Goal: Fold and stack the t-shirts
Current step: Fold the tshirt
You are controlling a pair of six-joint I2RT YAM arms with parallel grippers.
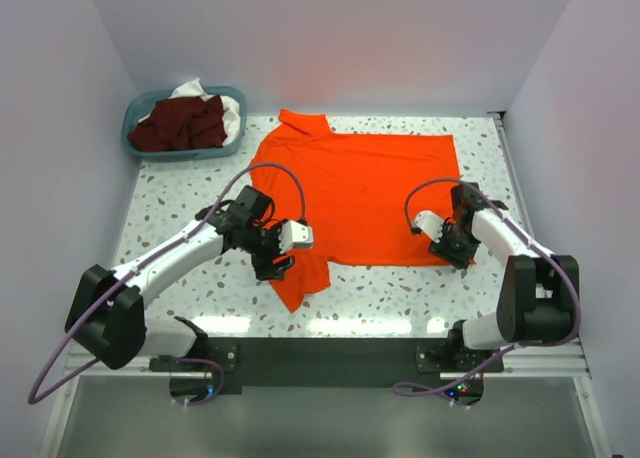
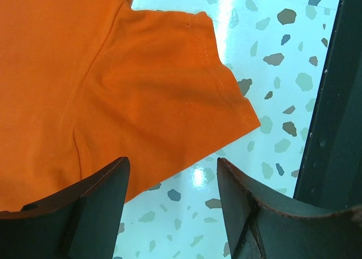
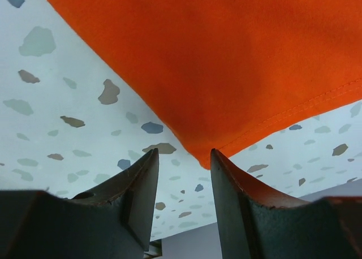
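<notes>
- Near left: left pincer [image 2: 171,164] open, one finger over the near sleeve [image 2: 186,89] and the other over bare bench [image 2: 271,100], nothing clamped. Risks closing on the bench top alone if lowered off the hem. Risks pinching one layer only and letting the rest of the sleeve sag.
- Near right: right pincer [image 3: 184,155] with jaws narrowly apart, near hem corner [image 3: 199,143] of the orange shirt [image 3: 237,50] at their mouth, not clearly between them. Looks like the start of a fold, judging by both arms at the near edge of the cloth. Could shut just short and slip off that thin tip.
- Between the two: shirt body flat on the middle of the bench, sleeves to the left, hem to the right. Could skew if raised unevenly from the two ends, leaving a crooked crease. Could bunch if dragged across the smooth top rather than lifted.
- Farther back: far sleeve [image 1: 303,121] pointing at the back edge. May flop out of the fold if left unturned.
- Far left corner: basket [image 1: 133,138] holding maroon shirts [image 1: 180,123] and white cloth [image 1: 230,108], well apart from both arms. No stack anywhere yet, so most of the job lies ahead.
</notes>
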